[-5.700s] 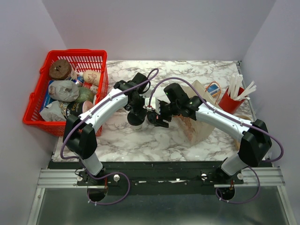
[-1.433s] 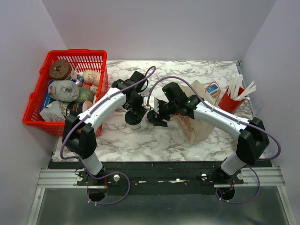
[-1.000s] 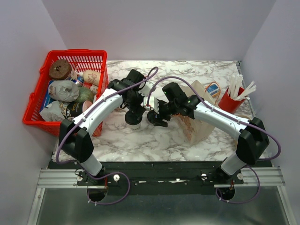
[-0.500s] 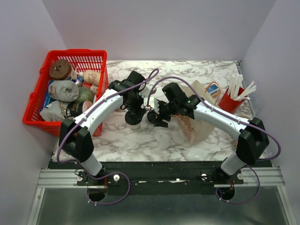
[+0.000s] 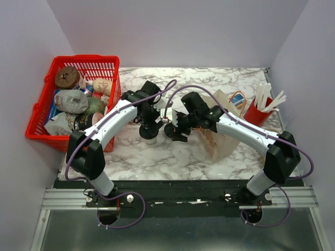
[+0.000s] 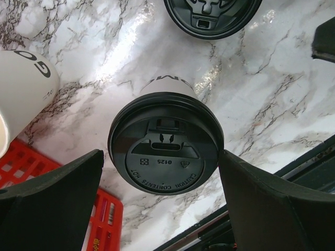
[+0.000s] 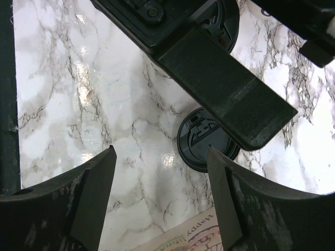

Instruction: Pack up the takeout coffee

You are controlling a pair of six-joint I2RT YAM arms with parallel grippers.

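Pale lilac walls (image 5: 183,31) enclose the white marble table (image 5: 157,157). Left of the left gripper (image 5: 149,127) sits a red plastic basket (image 5: 36,125). Its fingers stand wide, straddling the whitish black-lidded takeout coffee (image 6: 166,157), which is upright on the marble. The right gripper (image 7: 159,151) is spread wide too, with a loose flat black lid (image 7: 201,144) just ahead.

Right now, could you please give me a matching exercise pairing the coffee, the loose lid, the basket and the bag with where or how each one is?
1. coffee
2. loose lid
3. basket
4. bag

A. red, at the far left
B. tan, on the right side
C. between the fingers of the open left gripper
D. lying flat, on no cup

Pairs: 1-C, 2-D, 3-A, 4-B.
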